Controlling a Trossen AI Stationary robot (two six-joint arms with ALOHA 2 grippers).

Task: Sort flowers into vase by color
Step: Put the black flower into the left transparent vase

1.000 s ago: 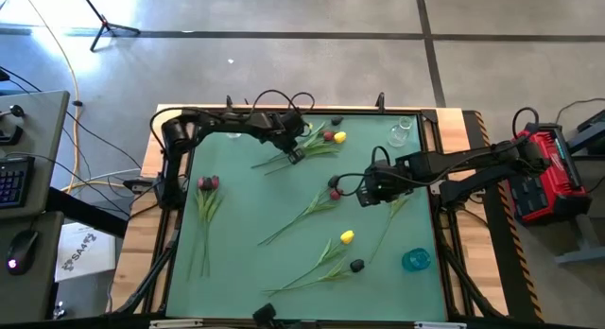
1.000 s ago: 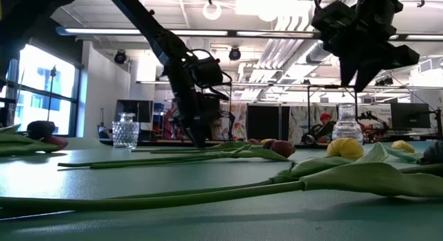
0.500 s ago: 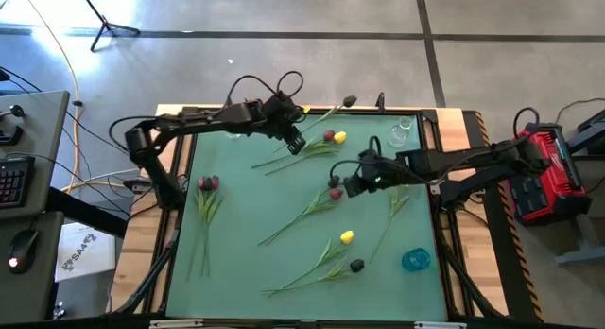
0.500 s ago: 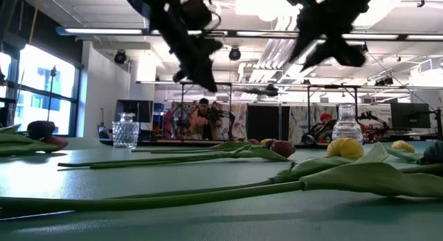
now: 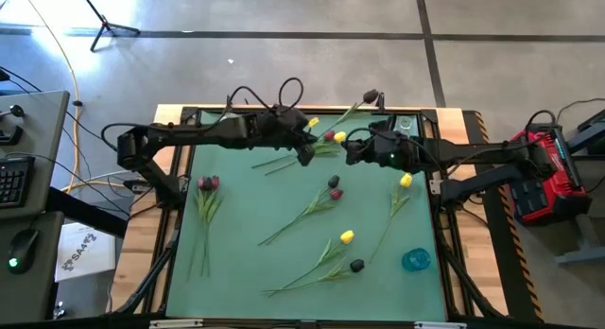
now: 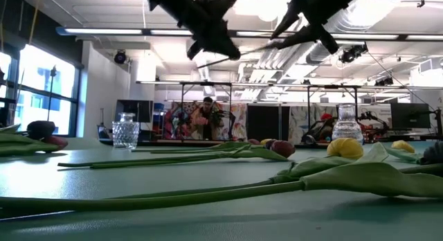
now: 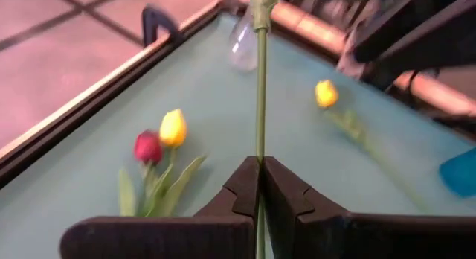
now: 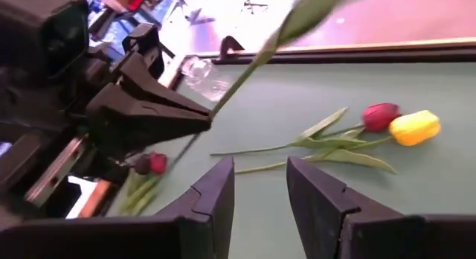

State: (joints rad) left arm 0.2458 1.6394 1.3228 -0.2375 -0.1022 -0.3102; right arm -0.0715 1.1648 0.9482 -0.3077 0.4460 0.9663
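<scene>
My left gripper [image 5: 304,151] is shut on a tulip with a dark head [image 5: 371,96], raised over the far middle of the table; in the left wrist view its fingers [image 7: 259,166] close on the thin green stem [image 7: 260,103]. My right gripper [image 5: 352,151] hovers just to the right of it, open [image 8: 260,184], with the stem [image 8: 245,73] passing ahead of its fingers, untouched. Several other tulips lie flat on the green mat: a red and yellow pair [image 5: 333,137], a pair by the left edge [image 5: 206,182], a dark and red pair in the middle [image 5: 334,187], and yellow ones [image 5: 347,236] [image 5: 406,181]. My left gripper pinches the lower part of the tulip's stem [image 7: 259,144] between its two fingers. The stem runs crosswise through the fingertips, sticking out on both sides. The flower is lifted clear of the table and slants toward the far right corner, head outermost.
A clear glass vase [image 5: 402,130] stands at the far right, another [image 6: 126,131] at the far left, and a blue vase [image 5: 416,260] near the right front. A black tulip [image 5: 356,265] lies near the front. People stand in the room beyond the table.
My left gripper has lifted the dark-headed tulip off the mat and carried it up and toward the right, the head swinging out past the far edge. My right gripper has risen from the table's middle and moved toward the far edge, close to the left gripper.
</scene>
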